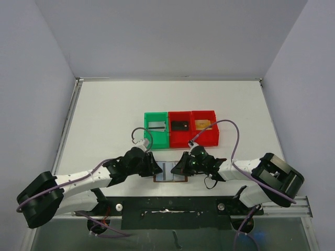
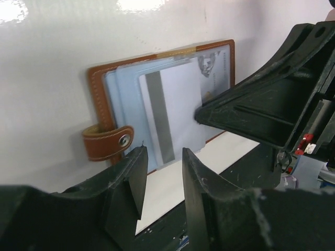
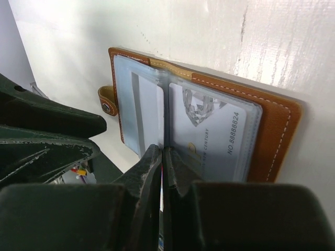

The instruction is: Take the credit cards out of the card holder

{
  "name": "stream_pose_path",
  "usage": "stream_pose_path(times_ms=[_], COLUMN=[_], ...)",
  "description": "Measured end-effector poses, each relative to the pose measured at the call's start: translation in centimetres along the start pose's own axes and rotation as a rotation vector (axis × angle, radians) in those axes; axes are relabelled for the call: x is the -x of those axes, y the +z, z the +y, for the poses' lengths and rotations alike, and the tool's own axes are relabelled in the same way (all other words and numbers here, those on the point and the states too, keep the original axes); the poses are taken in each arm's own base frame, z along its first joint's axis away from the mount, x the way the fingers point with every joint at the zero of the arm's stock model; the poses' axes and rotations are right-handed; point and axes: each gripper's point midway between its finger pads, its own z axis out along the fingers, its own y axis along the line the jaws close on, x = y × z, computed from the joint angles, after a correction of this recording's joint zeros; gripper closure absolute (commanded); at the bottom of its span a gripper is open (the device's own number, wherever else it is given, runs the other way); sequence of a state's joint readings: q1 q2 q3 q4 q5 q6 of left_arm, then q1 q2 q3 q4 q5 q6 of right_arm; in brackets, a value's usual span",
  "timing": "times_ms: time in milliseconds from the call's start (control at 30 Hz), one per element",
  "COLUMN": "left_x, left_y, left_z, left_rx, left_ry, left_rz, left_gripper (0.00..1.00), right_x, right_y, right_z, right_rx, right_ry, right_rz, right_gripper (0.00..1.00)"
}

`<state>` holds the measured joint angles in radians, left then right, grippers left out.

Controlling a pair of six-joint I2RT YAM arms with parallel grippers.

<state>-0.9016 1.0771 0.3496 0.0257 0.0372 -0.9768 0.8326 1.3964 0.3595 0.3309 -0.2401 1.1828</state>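
The brown card holder (image 1: 171, 172) lies open on the table between my two grippers. In the left wrist view it (image 2: 99, 86) shows a snap strap (image 2: 107, 142) and a white card with a grey stripe (image 2: 178, 112) in a pale blue sleeve. In the right wrist view the holder (image 3: 272, 130) shows that card (image 3: 149, 112) on the left and a grey-white card with a diamond print (image 3: 209, 130) on the right. My left gripper (image 2: 162, 151) is open and empty at the holder's near edge. My right gripper (image 3: 163, 154) is shut, its tips resting at the centre fold.
A green bin (image 1: 156, 130) and two red bins (image 1: 180, 137) (image 1: 205, 135) stand in a row just behind the holder, each with something small inside. The black base plate (image 1: 172, 205) runs along the near table edge. The right gripper's body (image 2: 261, 104) looms over the holder's right side.
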Motion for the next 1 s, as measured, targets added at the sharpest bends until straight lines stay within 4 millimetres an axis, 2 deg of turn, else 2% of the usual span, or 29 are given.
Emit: stream_pose_path(times_ms=[200,433,667,1000], left_x=[-0.1,-1.5,-1.3,0.0], left_y=[1.6,2.6,3.4,4.3], left_z=[-1.4,0.3,0.0,0.2], left_rx=[-0.009,0.051,0.048,0.119], left_ry=[0.013,0.029,-0.01,-0.071], left_rz=[0.04,0.089,0.072,0.019], left_gripper=[0.76,0.81,0.9,0.92], right_x=[0.3,0.3,0.5,1.6], right_y=[-0.4,-0.6,-0.9,-2.3], right_z=[0.3,0.3,0.2,-0.8], right_rx=[0.004,0.018,0.029,0.027], right_ry=[-0.02,-0.027,-0.022,-0.01], right_rz=[-0.013,-0.003,-0.007,-0.05], right_gripper=[1.0,1.0,1.0,1.0])
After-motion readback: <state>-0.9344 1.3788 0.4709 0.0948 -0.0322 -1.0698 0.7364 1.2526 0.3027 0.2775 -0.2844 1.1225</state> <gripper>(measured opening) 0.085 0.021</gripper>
